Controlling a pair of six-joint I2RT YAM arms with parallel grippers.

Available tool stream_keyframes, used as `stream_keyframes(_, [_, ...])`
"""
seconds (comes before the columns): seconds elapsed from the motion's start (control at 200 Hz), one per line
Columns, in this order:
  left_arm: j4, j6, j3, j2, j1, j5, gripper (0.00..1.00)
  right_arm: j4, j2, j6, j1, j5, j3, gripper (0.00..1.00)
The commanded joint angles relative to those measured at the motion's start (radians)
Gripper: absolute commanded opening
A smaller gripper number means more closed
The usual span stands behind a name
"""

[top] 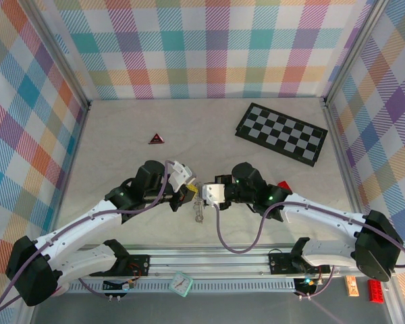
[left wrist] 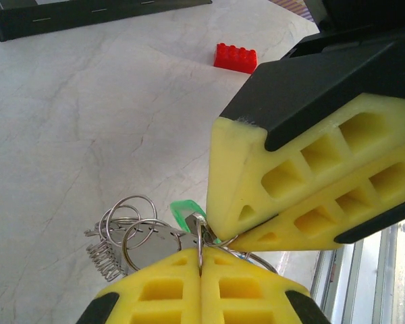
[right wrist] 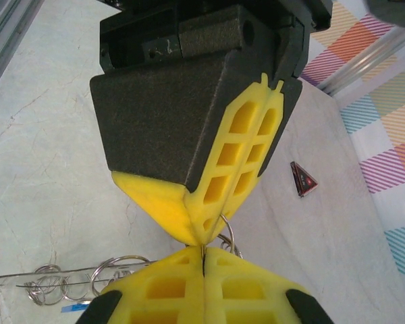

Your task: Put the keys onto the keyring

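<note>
Left gripper (left wrist: 201, 263) and right gripper (right wrist: 202, 263) meet tip to tip well above the worktop (left wrist: 88, 121). Both sets of jaws are pressed fully together, and each nips the thin wire of the keyring (left wrist: 200, 236) in its seam. The keys (left wrist: 158, 239) and loose rings (left wrist: 125, 216) bunch just to one side of the meeting tips.

Left gripper (top: 192, 195), right gripper (top: 204, 194), meeting over keys (top: 200, 210)
</note>
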Motion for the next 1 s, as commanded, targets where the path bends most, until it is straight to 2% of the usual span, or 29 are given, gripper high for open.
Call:
stream_keyframes(0.0, [0.023, -0.012, 0.035, -0.011, -0.009, 0.022, 0.0, 0.04, -0.025, -0.012, 0.007, 0.005, 0.004, 0.0])
stream_keyframes(0.325, [0.026, -0.013, 0.034, -0.015, -0.009, 0.023, 0.0, 0.054, -0.05, -0.022, 0.007, 0.029, -0.011, 0.0])
stream_keyframes(0.995, [0.03, -0.015, 0.033, -0.017, -0.009, 0.026, 0.0, -0.001, -0.024, -0.023, 0.009, 0.002, 0.01, 0.0])
